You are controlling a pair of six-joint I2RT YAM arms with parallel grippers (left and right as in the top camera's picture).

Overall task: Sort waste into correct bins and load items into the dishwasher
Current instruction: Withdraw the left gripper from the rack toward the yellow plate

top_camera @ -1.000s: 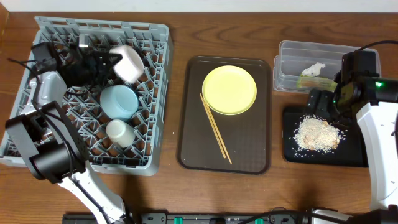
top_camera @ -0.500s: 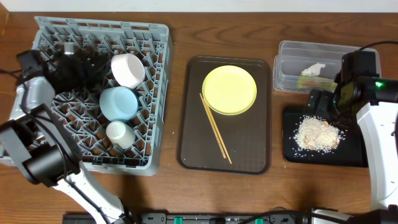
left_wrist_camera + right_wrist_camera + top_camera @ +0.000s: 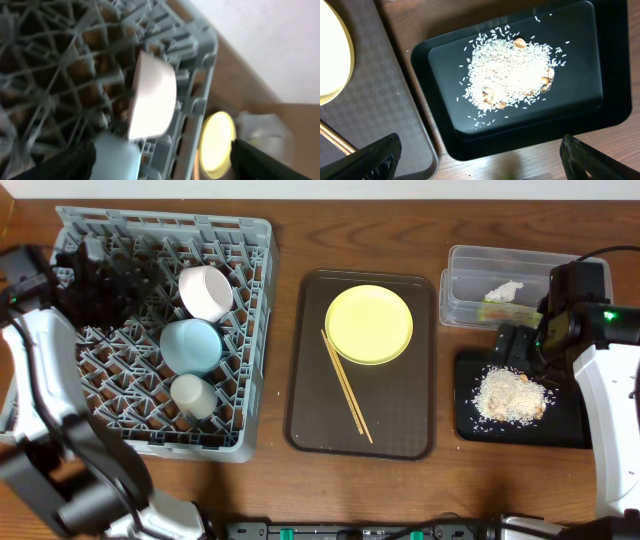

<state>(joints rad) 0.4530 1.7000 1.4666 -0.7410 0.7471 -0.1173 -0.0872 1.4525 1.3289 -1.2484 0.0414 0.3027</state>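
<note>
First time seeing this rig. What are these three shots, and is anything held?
Two robot arms at a table, each ending in a two-finger gripper. The wide shot is from a fixed camera overhead; the other two are from a camera on each wrist, its fingers at the bottom corners. Left: a grey dish rack holding a white bowl, light blue bowl and small white cup. Middle: a brown tray with a yellow plate and two chopsticks. Right: a clear tub with a snack wrapper, and a black tray of rice scraps. The left gripper hangs over the rack, the right gripper over the black tray; both open, empty.
</note>
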